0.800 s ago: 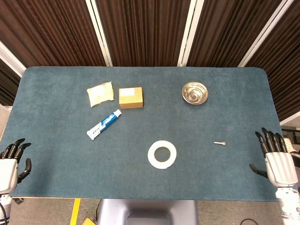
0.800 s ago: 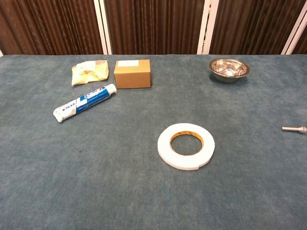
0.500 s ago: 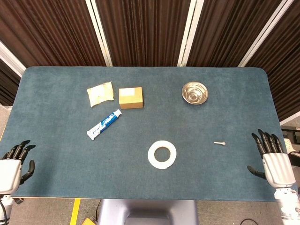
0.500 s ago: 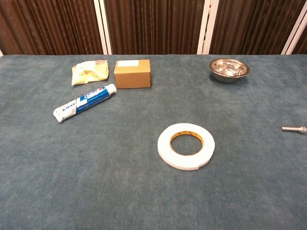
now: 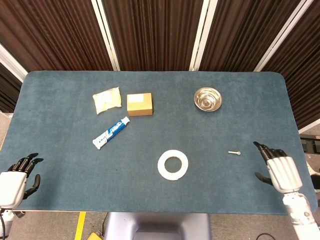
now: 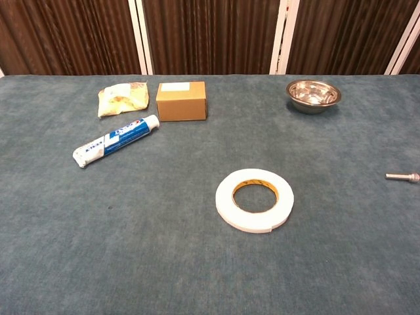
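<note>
Left hand (image 5: 14, 181): at the table's near-left corner, fingers loosely curled and apart, empty — well apart from everything.
Tape roll (image 5: 173, 164): flat, mid-table.
Bolt (image 5: 234, 152): long axis left–right, at about ten o'clock from the right hand.
Right hand (image 5: 279, 167): fingers spread, empty, nearer the bolt; nothing between them, I think.
Bowl (image 5: 207, 98): far off at about eleven o'clock from the right hand.
</note>
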